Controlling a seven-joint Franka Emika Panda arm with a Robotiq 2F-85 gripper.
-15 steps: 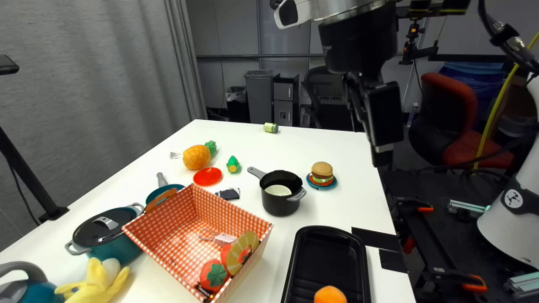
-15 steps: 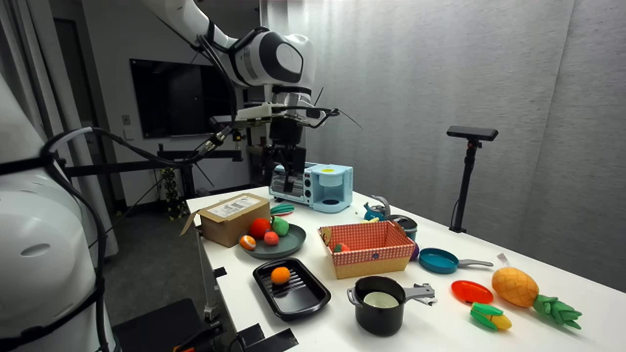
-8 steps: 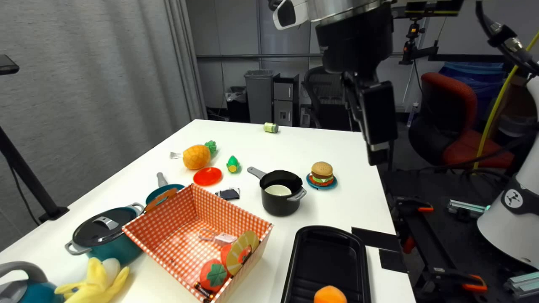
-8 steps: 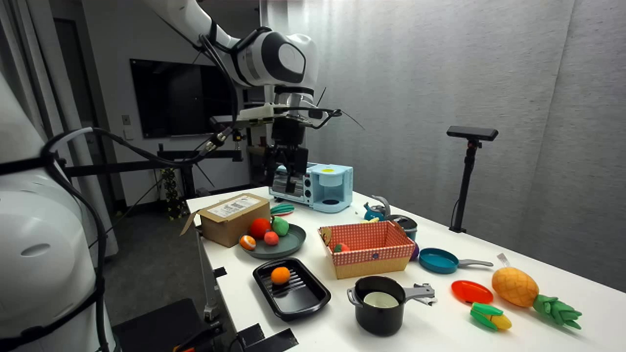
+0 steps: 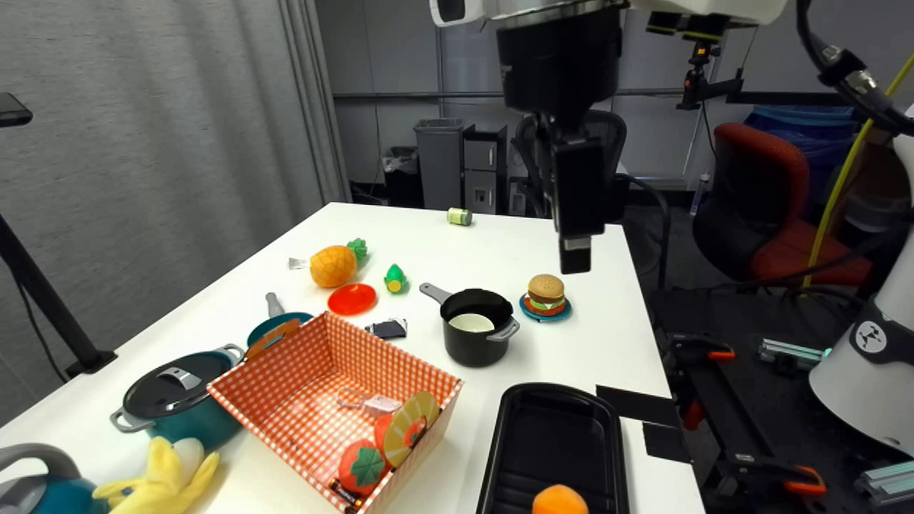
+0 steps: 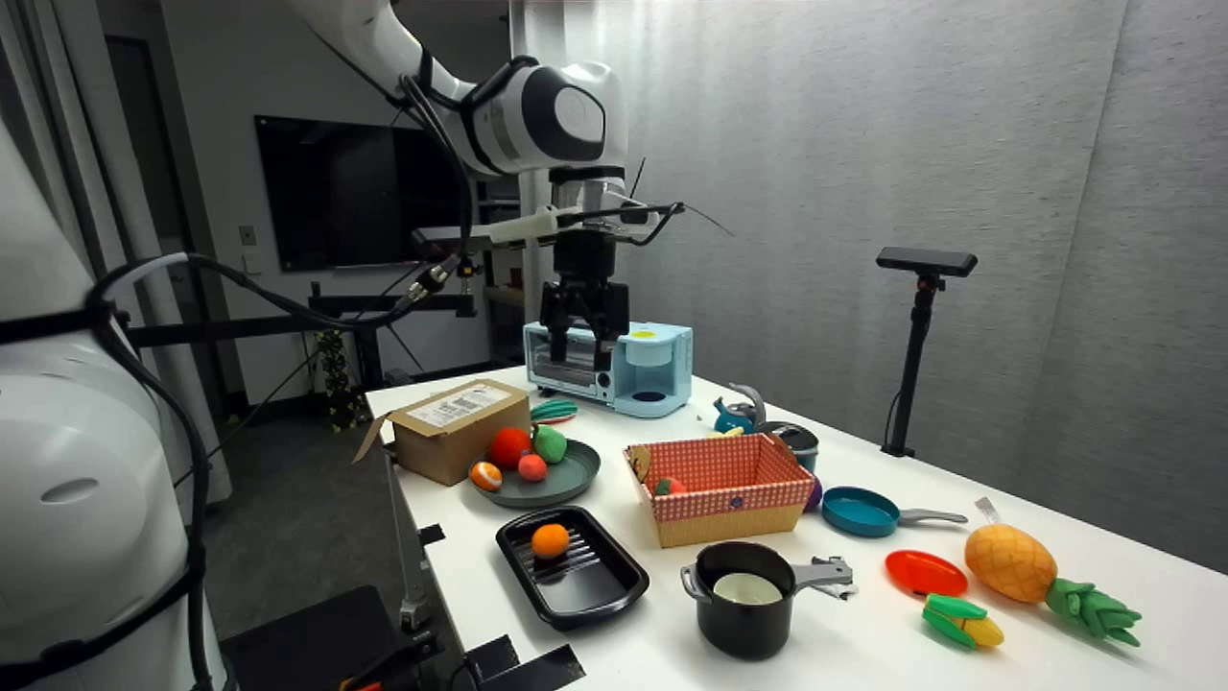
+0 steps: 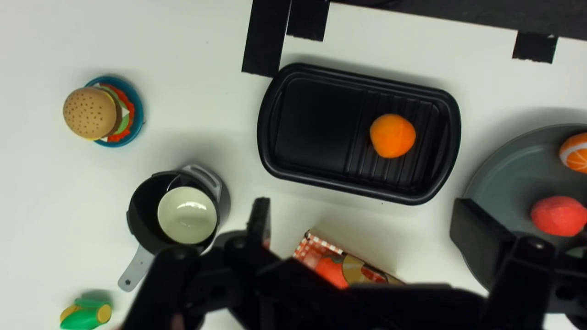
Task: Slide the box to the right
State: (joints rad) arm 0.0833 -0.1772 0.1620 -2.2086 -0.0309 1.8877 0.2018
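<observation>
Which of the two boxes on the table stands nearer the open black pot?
The open-topped, red-checked box. The other, a brown cardboard box, stands farther from the pot, past the grey plate.

Downturned claw (image 6: 580, 357), jaws wide apart.

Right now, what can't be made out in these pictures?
Box: mostly behind the gripper in the wrist view.
Purple thing: partly behind the box in an exterior view, so unidentified.
Kettle: cut by the left and bottom edges in an exterior view.
Label: print too small to read in an exterior view.
</observation>
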